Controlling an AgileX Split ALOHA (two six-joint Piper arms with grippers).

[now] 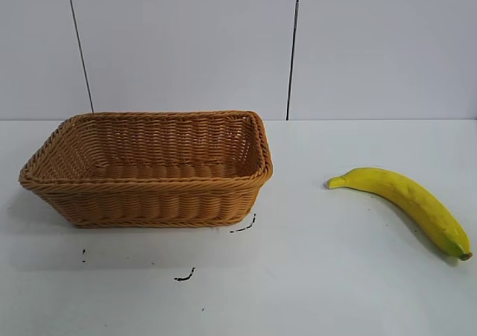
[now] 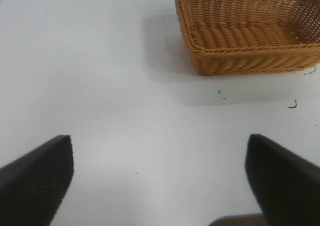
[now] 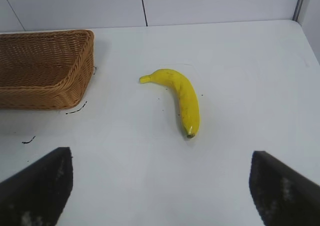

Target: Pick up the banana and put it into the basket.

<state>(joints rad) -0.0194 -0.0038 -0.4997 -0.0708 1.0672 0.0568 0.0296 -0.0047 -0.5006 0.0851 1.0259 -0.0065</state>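
A yellow banana (image 1: 410, 202) lies on the white table at the right, its stem toward the basket. It also shows in the right wrist view (image 3: 182, 96). A tan woven basket (image 1: 149, 194) stands empty at the left; it also shows in the left wrist view (image 2: 250, 60) and the right wrist view (image 3: 45, 93). Neither arm shows in the exterior view. My right gripper (image 3: 161, 178) is open and empty above the table, short of the banana. My left gripper (image 2: 160, 178) is open and empty over bare table, apart from the basket.
Small black marks (image 1: 185, 276) dot the table in front of the basket. A white panelled wall (image 1: 186, 45) rises behind the table. The table's right edge (image 3: 307, 40) shows in the right wrist view.
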